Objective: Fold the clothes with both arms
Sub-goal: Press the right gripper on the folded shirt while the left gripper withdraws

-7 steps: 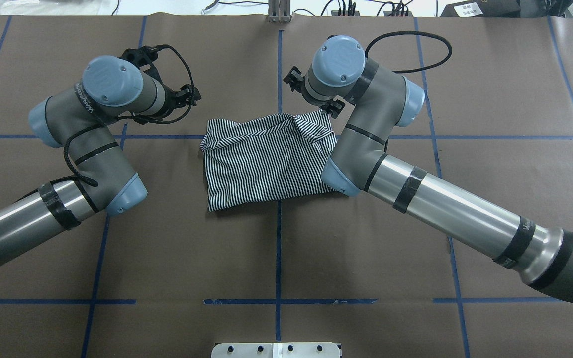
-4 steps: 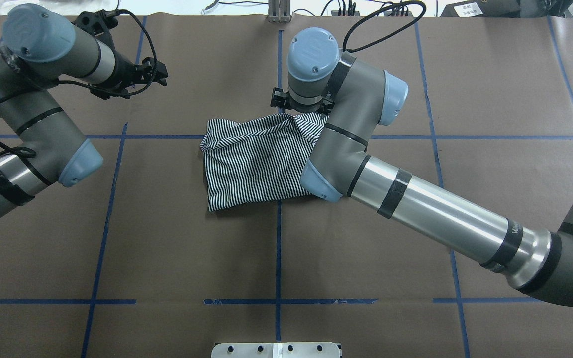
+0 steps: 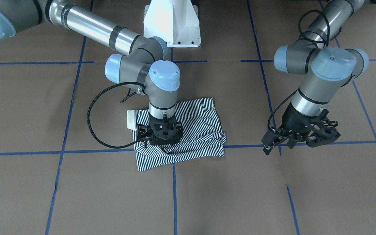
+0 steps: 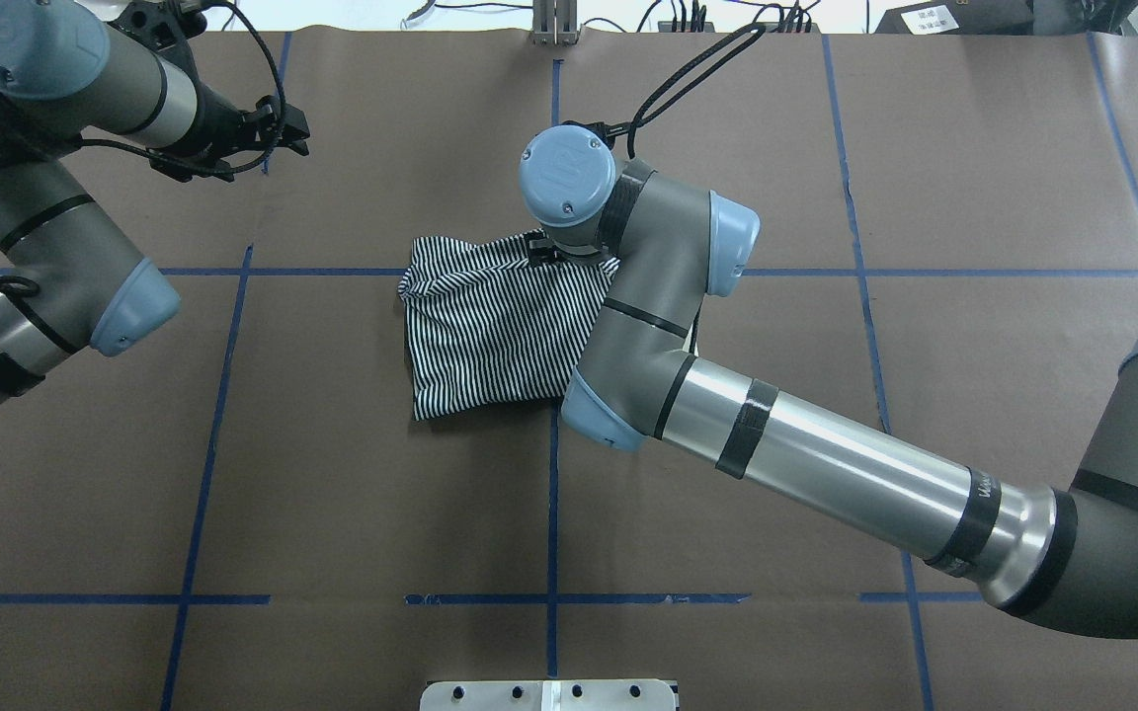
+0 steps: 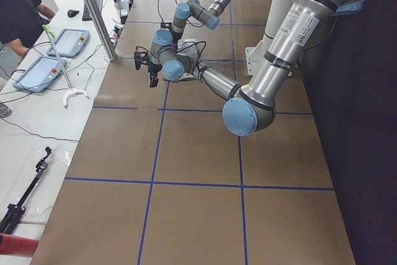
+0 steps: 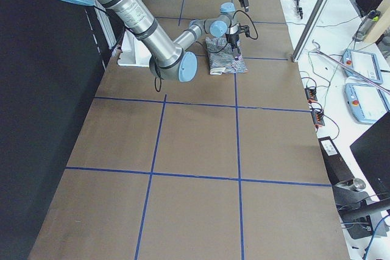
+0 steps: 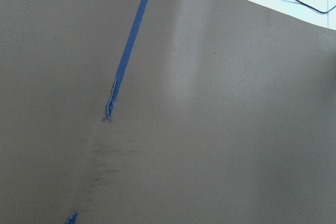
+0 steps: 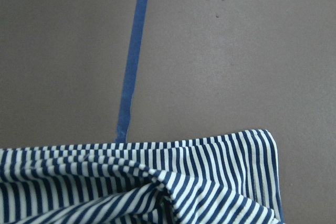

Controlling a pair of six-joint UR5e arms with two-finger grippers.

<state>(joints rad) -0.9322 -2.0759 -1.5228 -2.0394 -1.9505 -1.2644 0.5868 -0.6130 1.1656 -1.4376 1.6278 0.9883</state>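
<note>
1. Plainly, in the front-facing view your black two-finger right gripper (image 3: 163, 133) is planted on the navy-and-white striped polo shirt (image 3: 201, 127), on the bunched half farther from the white pedestal base (image 3: 171, 23). The shirt's cream collar (image 3: 131, 119) pokes out beside it. The wrist hides the fingers, so you cannot tell whether they have pinched any cloth. The black left gripper (image 3: 274, 142) hangs well apart from the shirt, its jaws seemingly parted and empty.
2. Overhead, the shirt (image 4: 490, 326) lies as a rough folded rectangle mid-table on the brown paper-covered table (image 4: 332, 494), a little wider across than deep. Nearly all of it sits robot-ward and to the left of the right gripper (image 4: 559, 259). The left gripper (image 4: 278, 133) is off near the far left corner, so your right arm is much the nearer.
3. From the right end, the shirt (image 6: 222, 59) shows small beneath the near arm. Judge nothing about the grip from this view.
4. The left wrist view shows paper, blue tape and a white surface with a cable beyond the paper's edge.
5. The right wrist view shows the shirt's far edge (image 8: 157, 182), creased, with flat paper beyond it. I judge the next pull should run back toward the robot. Watch that the whole shirt does not slide on the smooth paper.
</note>
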